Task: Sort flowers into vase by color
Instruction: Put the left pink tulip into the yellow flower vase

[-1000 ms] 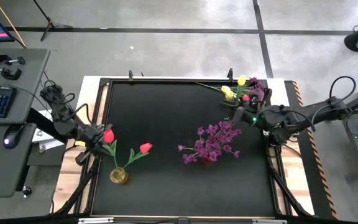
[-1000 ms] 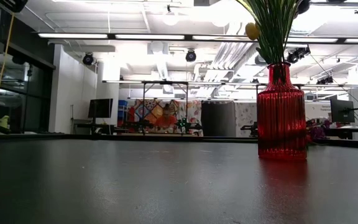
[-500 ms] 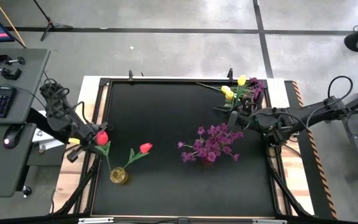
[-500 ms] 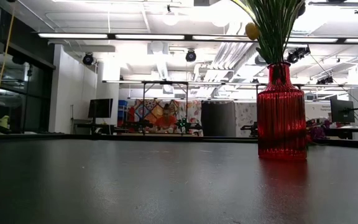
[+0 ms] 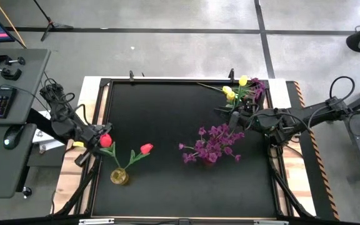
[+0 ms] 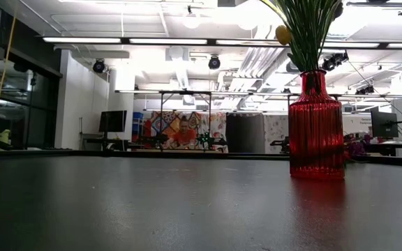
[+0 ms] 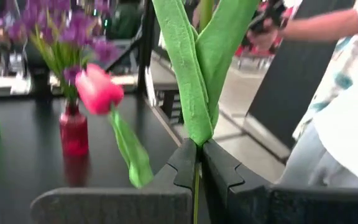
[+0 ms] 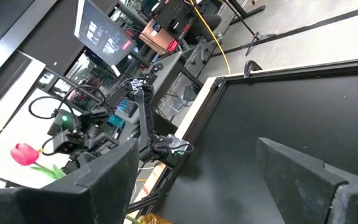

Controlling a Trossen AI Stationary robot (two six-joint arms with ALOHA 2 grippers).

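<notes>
Progress on the red tulip: pinched by the stem in the left gripper, fingers shut tight right under the leaves. Drifted out toward the left edge of the table half a second ago, now nudged back in a bit, up above the small yellow vase. Looks like lining up the stem for that vase, alongside the other red tulip already standing in it. Can't tell yet whether properly seated.

Over on the other side: right gripper wide open, holding nothing, parked between the purple flowers and the yellow tulips. No shift there since half a second back. Reds nearly sorted, probably.
</notes>
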